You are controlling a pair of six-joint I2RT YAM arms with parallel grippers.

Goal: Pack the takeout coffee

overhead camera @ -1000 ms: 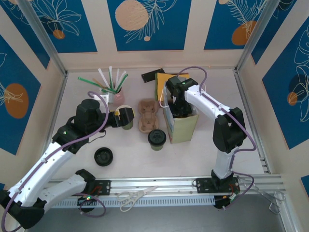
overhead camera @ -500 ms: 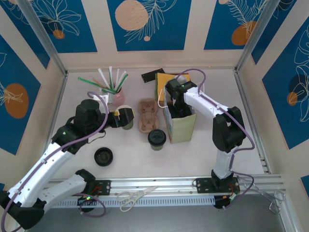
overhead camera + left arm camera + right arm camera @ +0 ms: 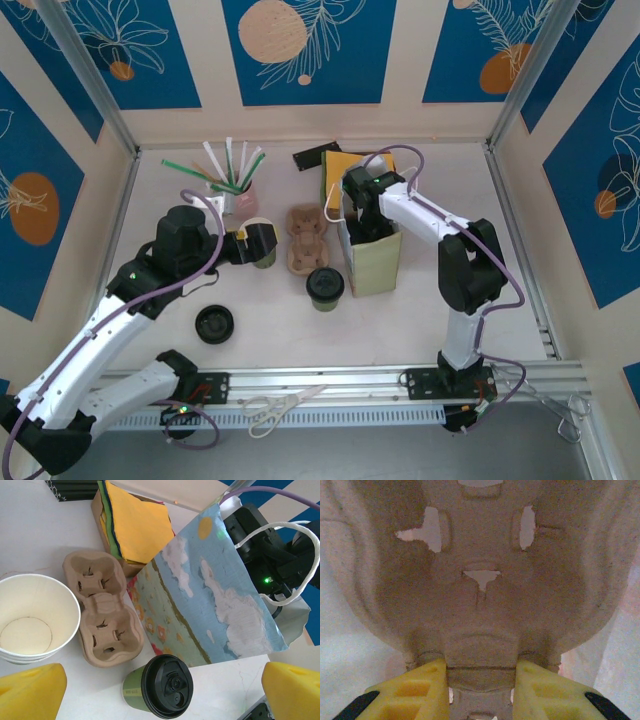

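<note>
The takeout coffee, a green cup with a black lid, stands on the table in front of the paper bag. The left wrist view has the takeout coffee low between my open left gripper's yellow fingers, untouched. In the top view my left gripper hovers by a lidless green cup. My right gripper reaches into the bag's mouth. Up close, my right gripper is shut on the narrow middle of a pulp cup carrier, with pale bag walls around it.
A second pulp carrier lies between the lidless cup and the bag. A loose black lid sits near the left arm. A straw holder and a napkin box stand at the back; scissors rest on the front rail.
My right wrist has lowered slightly at the bag's mouth, and the bag's rim has shifted a little with it. The left arm has stayed still.
</note>
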